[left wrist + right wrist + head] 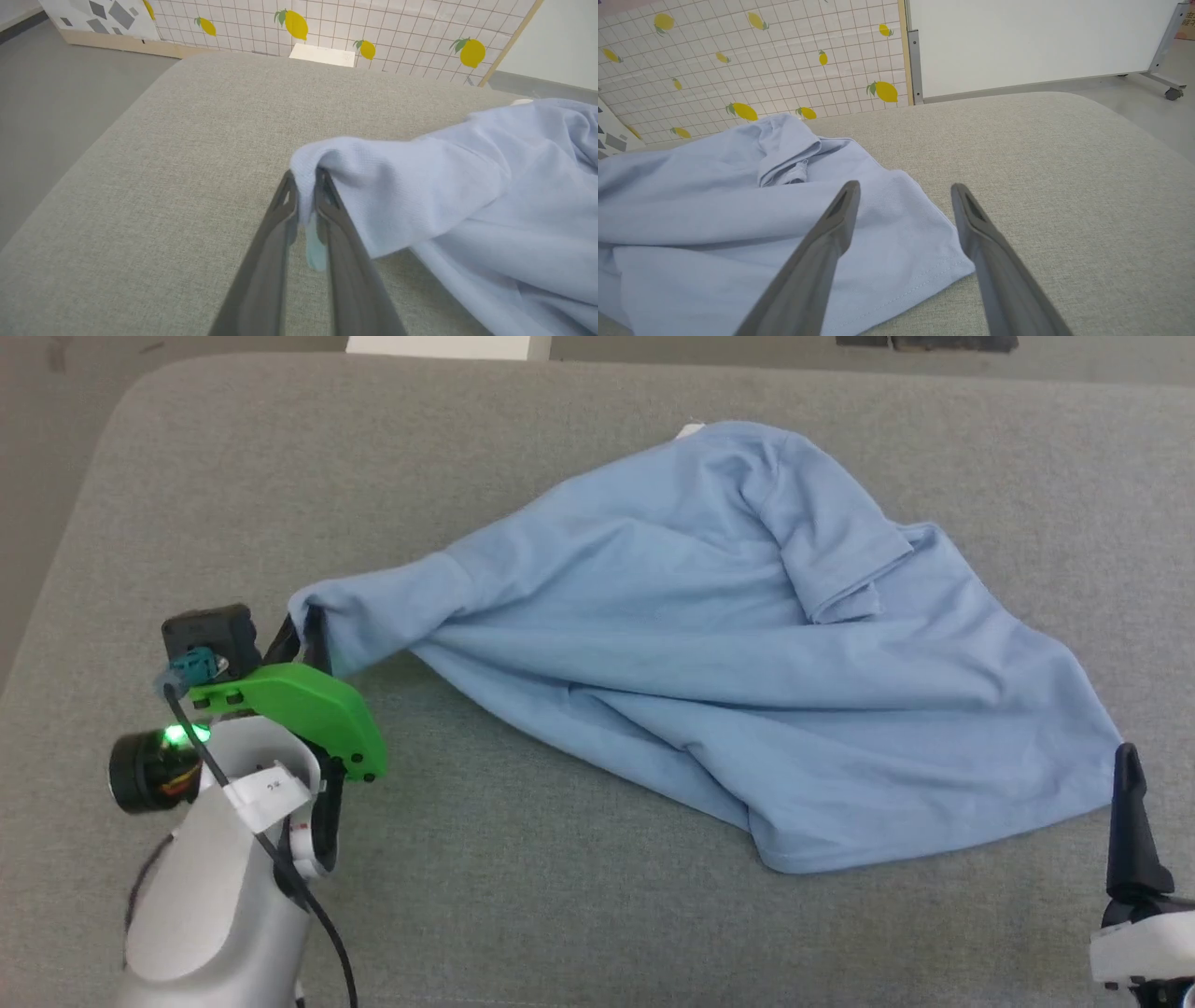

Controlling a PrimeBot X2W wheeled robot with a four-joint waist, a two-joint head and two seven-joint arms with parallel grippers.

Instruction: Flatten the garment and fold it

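Head view: the garment [709, 644], light blue, lies crumpled on the grey padded surface [560, 915]. It spreads wide toward my right and narrows to a point at my left. One sleeve is folded over the body near the far side. A bit of white [691, 429] peeks out at the far edge.

My left claw [306, 179]: clenched on the garment's narrow end. The left wrist view makes this plain. The two dark fingers are pinched together with a fold of blue cloth between them, and a wad bulges over the tips. The cloth is raised off the padding there. From the head, the fingers are mostly hidden behind the green bracket [299, 705] and the cloth, so the grip cannot be read there.

My right claw [903, 191]: released, fingers well apart, nothing between them. The right wrist view puts it at the garment's hemmed corner, one fingertip over cloth, the other over bare padding. I cannot tell whether the tips touch anything. The head view gives one dark finger of it at lower right, just beside that corner.

Both wrist views show a lemon-patterned wall [373, 28] beyond the padding. The right wrist view also shows a white panel [1017, 42] on a wheeled frame.
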